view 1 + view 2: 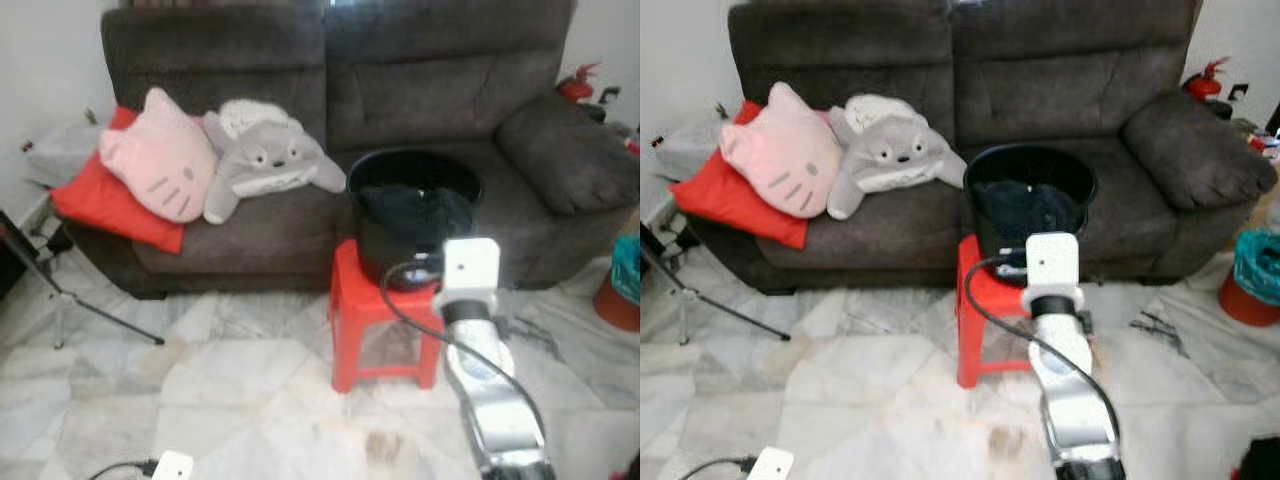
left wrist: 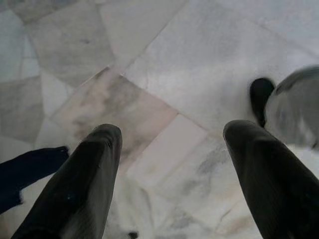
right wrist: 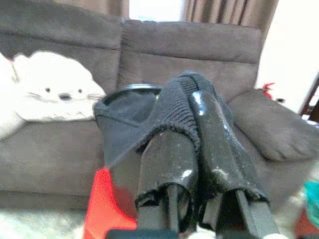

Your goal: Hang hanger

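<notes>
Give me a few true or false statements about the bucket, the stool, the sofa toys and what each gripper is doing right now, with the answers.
1. The black bucket stands on a red stool. True.
2. The right gripper is open and empty. False: it is shut on a dark knitted garment.
3. The left gripper is open above the marble floor. True.
4. The pink cat cushion lies on the floor. False: it rests on the sofa, beside the grey plush toy.
5. The bucket is empty. False: dark cloth lies inside it.
</notes>
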